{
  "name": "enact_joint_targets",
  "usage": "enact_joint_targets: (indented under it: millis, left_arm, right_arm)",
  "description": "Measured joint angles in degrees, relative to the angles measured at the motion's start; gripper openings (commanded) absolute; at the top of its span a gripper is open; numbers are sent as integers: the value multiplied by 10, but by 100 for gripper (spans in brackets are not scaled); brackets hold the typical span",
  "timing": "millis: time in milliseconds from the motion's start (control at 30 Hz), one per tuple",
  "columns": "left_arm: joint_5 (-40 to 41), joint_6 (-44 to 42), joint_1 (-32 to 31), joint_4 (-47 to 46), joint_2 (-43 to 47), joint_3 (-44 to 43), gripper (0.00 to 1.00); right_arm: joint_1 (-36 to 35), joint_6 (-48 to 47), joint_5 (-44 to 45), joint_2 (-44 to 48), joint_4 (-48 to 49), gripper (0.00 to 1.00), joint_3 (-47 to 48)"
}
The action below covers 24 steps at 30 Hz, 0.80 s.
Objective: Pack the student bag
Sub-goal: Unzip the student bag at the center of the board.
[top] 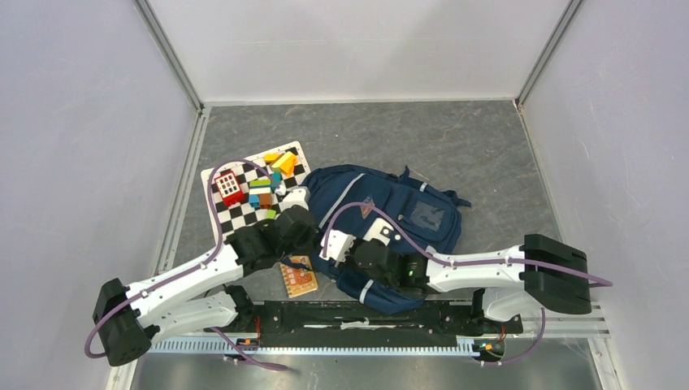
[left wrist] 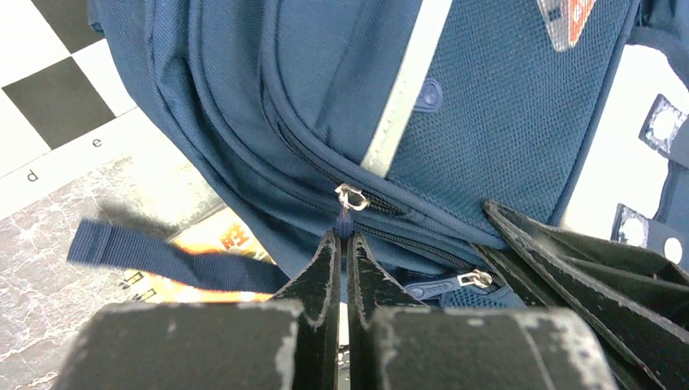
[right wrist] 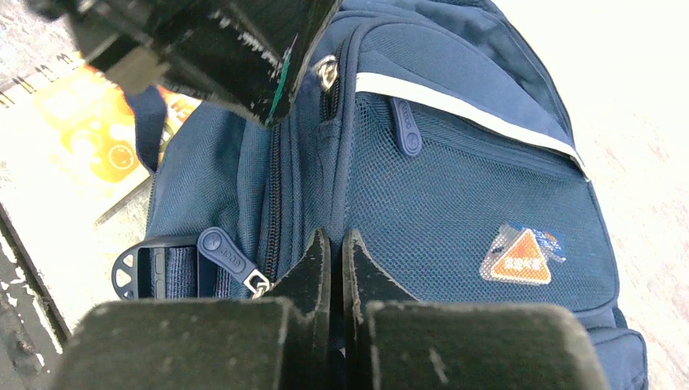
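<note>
With the student bag [top: 390, 223] lying mid-counter and seemingly zipped, the left end effector [left wrist: 343, 237] is pinching its zip pull [left wrist: 349, 200], the right end effector [right wrist: 329, 236] is sitting closed against the fabric, and the blocks [top: 262, 191] are waiting outside.

Student bag [top: 398, 207]: navy-blue fabric backpack; thin grey reflective stripe [left wrist: 404, 89]; mesh front pocket bearing orange triangular logo [right wrist: 520, 258]; pale square patch [top: 426, 215]. Lying flat, front face up, mid-counter [top: 471, 146]; visible zips drawn shut; loose webbing strap [left wrist: 162, 256] trailing at one side.
</note>
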State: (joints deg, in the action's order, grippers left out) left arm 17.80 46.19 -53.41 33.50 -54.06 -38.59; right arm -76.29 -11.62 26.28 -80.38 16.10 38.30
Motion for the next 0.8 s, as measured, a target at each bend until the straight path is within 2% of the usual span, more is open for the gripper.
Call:
enact_joint_targets:
  millis: [333, 800]
  left_arm:
    - [-34, -61, 94, 3, -45, -53, 2]
    - [-166, -281, 195, -28, -160, -129, 2]
  right_arm:
    - [7, -8, -30, 64, -26, 0, -22]
    - [17, -14, -88, 119, -85, 0, -30]
